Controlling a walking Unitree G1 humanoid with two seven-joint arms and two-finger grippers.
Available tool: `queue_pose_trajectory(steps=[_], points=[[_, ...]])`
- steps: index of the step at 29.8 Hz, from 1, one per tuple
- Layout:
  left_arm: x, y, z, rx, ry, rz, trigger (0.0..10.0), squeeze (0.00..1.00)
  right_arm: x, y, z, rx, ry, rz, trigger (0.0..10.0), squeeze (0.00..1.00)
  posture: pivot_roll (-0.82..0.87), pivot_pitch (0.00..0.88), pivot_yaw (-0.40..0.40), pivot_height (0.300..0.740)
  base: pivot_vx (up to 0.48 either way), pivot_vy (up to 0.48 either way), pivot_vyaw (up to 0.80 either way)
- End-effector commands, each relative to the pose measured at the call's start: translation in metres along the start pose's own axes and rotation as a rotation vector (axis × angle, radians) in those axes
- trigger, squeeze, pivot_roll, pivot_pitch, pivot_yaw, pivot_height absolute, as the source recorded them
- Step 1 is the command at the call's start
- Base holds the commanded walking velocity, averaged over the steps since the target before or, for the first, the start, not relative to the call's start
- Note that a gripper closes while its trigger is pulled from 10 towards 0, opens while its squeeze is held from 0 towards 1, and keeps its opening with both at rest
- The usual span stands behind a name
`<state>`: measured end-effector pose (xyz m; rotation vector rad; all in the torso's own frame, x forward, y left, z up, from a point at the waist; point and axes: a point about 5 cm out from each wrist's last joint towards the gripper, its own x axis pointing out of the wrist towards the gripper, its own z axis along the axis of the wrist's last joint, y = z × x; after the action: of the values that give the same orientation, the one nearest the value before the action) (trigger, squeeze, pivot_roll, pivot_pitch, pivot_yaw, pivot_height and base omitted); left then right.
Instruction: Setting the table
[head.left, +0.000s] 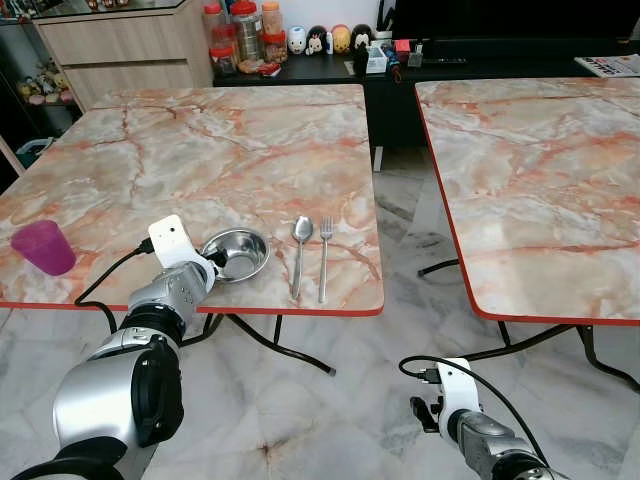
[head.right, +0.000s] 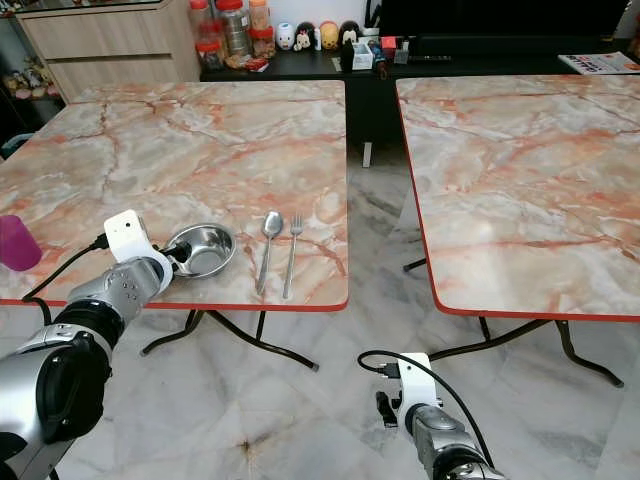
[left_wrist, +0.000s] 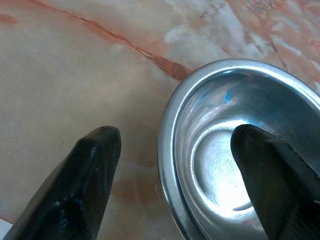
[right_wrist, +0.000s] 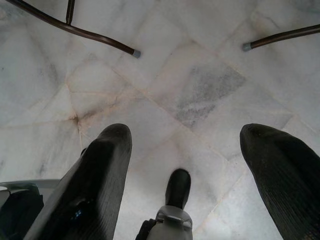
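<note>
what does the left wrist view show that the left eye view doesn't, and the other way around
The left wrist view alone makes plain that the left gripper is open and straddles the rim of the steel bowl, one finger inside, one outside on the table.

The left eye view alone shows the spoon and fork lying right of the bowl, the purple cup to its left, and the right gripper hanging low over the floor.

Both show the bowl, table and left gripper.
</note>
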<state>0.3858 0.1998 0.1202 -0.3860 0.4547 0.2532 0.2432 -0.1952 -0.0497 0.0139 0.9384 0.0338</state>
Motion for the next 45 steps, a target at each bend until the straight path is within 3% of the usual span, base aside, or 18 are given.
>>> queue_pose_trajectory(steps=[1, 7, 10, 12, 13, 31, 32, 33, 34, 35, 36, 45], points=[[0.0001, -0.0001, -0.0001, 0.008, 0.016, 0.000, 2.4, 0.00, 0.0004, 0.0025, 0.0017, 0.008, -0.001, 0.006, 10.0, 0.00, 0.02, 0.037, 0.053, 0.740, 0.000, 0.000, 0.00], [0.0002, 0.0005, -0.0009, 0.008, 0.015, 0.001, 2.4, 0.00, 0.0005, 0.0027, 0.0019, 0.007, -0.001, 0.007, 10.0, 0.00, 0.02, 0.036, 0.053, 0.740, 0.000, 0.000, 0.00], [0.0002, 0.0005, -0.0013, 0.014, 0.020, -0.002, 3.2, 0.00, 0.0005, 0.0027, 0.0019, 0.007, -0.001, 0.007, 10.0, 0.00, 0.02, 0.036, 0.053, 0.740, 0.000, 0.000, 0.00], [0.0002, 0.0009, -0.0016, 0.016, 0.023, -0.001, 9.3, 0.00, 0.0005, 0.0027, 0.0019, 0.007, -0.001, 0.007, 10.0, 0.00, 0.02, 0.036, 0.053, 0.740, 0.000, 0.000, 0.00], [0.0002, 0.0011, -0.0017, 0.016, 0.023, -0.001, 10.0, 0.00, 0.0005, 0.0027, 0.0019, 0.007, -0.001, 0.007, 10.0, 0.00, 0.02, 0.036, 0.053, 0.740, 0.000, 0.000, 0.00], [0.0002, 0.0000, -0.0043, 0.008, 0.041, -0.009, 9.9, 0.00, 0.0005, 0.0028, 0.0020, 0.008, -0.002, 0.007, 10.0, 0.00, 0.02, 0.038, 0.054, 0.740, 0.000, 0.000, 0.00], [0.0002, -0.0001, -0.0044, 0.008, 0.042, -0.010, 9.1, 0.00, 0.0005, 0.0029, 0.0020, 0.008, -0.002, 0.007, 10.0, 0.00, 0.02, 0.038, 0.054, 0.740, 0.000, 0.000, 0.00], [0.0002, 0.0000, -0.0045, 0.008, 0.042, -0.010, 5.1, 0.00, 0.0005, 0.0028, 0.0020, 0.007, -0.002, 0.007, 10.0, 0.00, 0.02, 0.038, 0.054, 0.740, 0.000, 0.000, 0.00], [0.0002, 0.0001, -0.0045, 0.008, 0.043, -0.010, 5.1, 0.00, 0.0005, 0.0029, 0.0021, 0.007, -0.002, 0.007, 10.0, 0.00, 0.02, 0.038, 0.055, 0.740, 0.000, 0.000, 0.00], [0.0002, 0.0001, -0.0046, 0.007, 0.043, -0.009, 2.0, 0.00, 0.0005, 0.0030, 0.0021, 0.007, -0.002, 0.007, 10.0, 0.00, 0.02, 0.038, 0.055, 0.740, 0.000, 0.000, 0.00], [0.0002, 0.0002, -0.0046, 0.007, 0.043, -0.009, 0.0, 0.00, 0.0005, 0.0030, 0.0021, 0.007, -0.002, 0.008, 10.0, 0.00, 0.02, 0.038, 0.055, 0.740, 0.000, 0.000, 0.00], [0.0003, 0.0006, -0.0052, 0.006, 0.045, -0.007, 0.0, 0.00, 0.0006, 0.0031, 0.0023, 0.007, -0.003, 0.008, 10.0, 0.00, 0.02, 0.039, 0.056, 0.740, 0.000, 0.000, 0.00]])
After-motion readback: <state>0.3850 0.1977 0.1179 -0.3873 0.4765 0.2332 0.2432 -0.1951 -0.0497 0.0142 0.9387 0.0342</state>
